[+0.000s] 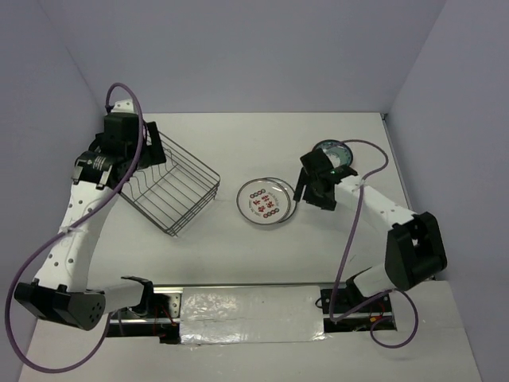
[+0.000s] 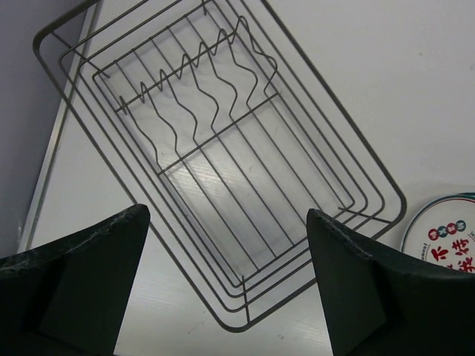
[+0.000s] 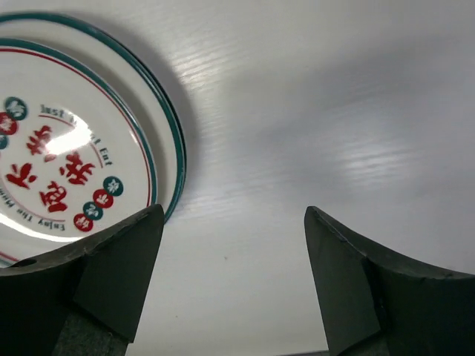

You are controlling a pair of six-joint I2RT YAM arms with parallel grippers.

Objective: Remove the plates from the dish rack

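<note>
- The right jaws stand apart with nothing between them, low over bare table [image 3: 334, 111]. Just to their left lies a stack of white plates [image 3: 67, 148], seemingly two, going by the second teal rim showing under the top one.
- The left jaws are also apart and empty, held above the dish rack [image 2: 215, 170], which sits on the table's left side.
- The left wrist view looks down through the rack's floor wires and wavy prongs to the table beneath, and a plate shows only at its right edge, beside the rack.
- Beyond the right arm a teal-centred plate [image 1: 334, 150] lies flat on the table, partly hidden by the wrist.
- My judgement is that the unloading is done or all but done, since every visible plate is out of the rack.
- The next move probably asks only for lifting both arms clear without nudging the stack. A corner of the rack hidden from these views cannot be ruled out.
- Writing on the top plate: "Just" and "Eat" along the upper rim with the word between lost in glare, and "Enjoy the" below, then cut off.
- It also carries large red Chinese characters that I cannot read, and red and teal roundels too small to make out.
</note>
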